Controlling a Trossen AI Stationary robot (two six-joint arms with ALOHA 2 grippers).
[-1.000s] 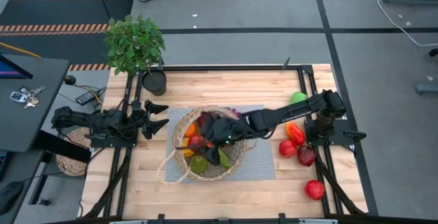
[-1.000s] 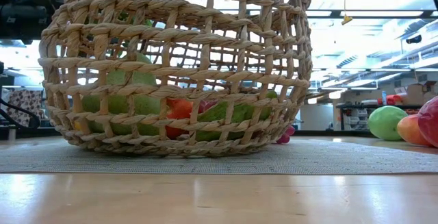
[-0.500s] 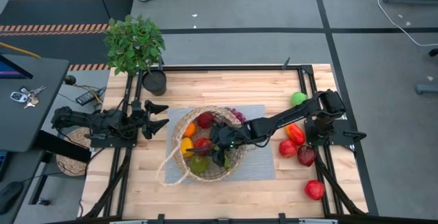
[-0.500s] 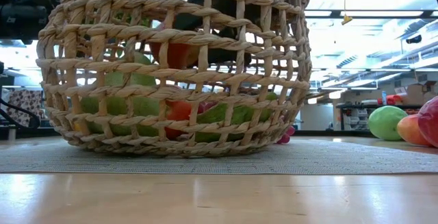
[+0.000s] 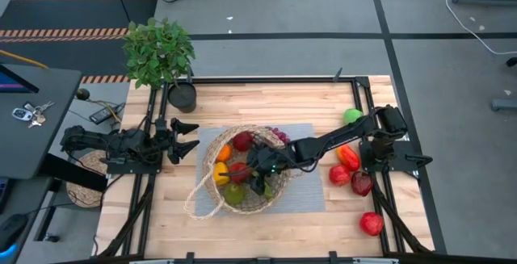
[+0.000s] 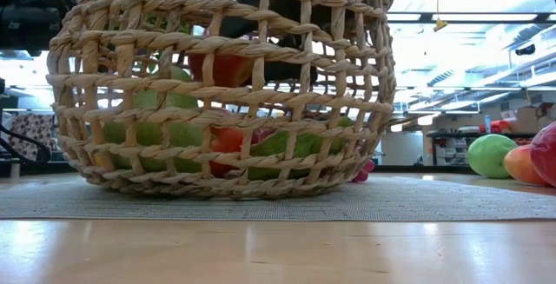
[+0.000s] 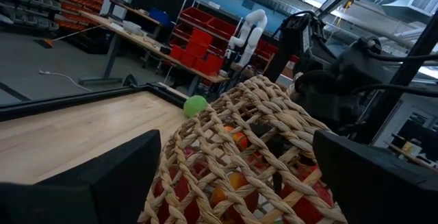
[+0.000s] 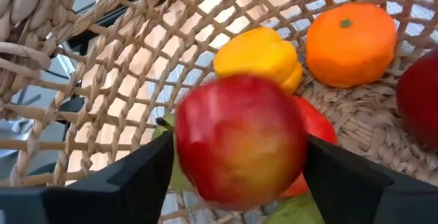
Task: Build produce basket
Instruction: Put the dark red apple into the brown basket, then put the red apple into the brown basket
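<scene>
1. Wooden tabletop (image 5: 266, 228): carries a grey mat with the wicker basket (image 5: 212, 193) near its middle; loose produce lies well apart on the right-arm side, a green apple (image 5: 351, 116), red and orange pieces beside the right arm's base, and one red apple (image 5: 371, 223) nearer the front edge.
2. Basket contents, in the right wrist view: orange (image 8: 350, 34), yellow pepper (image 8: 258, 56), another red piece at the edge, something green beneath; purple grapes (image 5: 277, 134) at the far rim in the high view.
3. Right arm: reaches across from the right side, right pincer (image 5: 260, 169) down inside the basket, over the heap.
4. Key relation: red-and-yellow apple (image 8: 239, 138) sits between the right pincer's two dark fingers (image 8: 113, 179), directly above the produce already in the basket; roundish, so no long axis to mind. Release here will probably drop it onto the heap.
5. Right pincer state: opening and letting the apple go, judging from the wrist view.
6. Left pincer (image 5: 185, 135): hangs just beside the basket's left rim, fingers parted, holding nothing; waits.
7. Nearer arm for the remaining loose produce: the right.
</scene>
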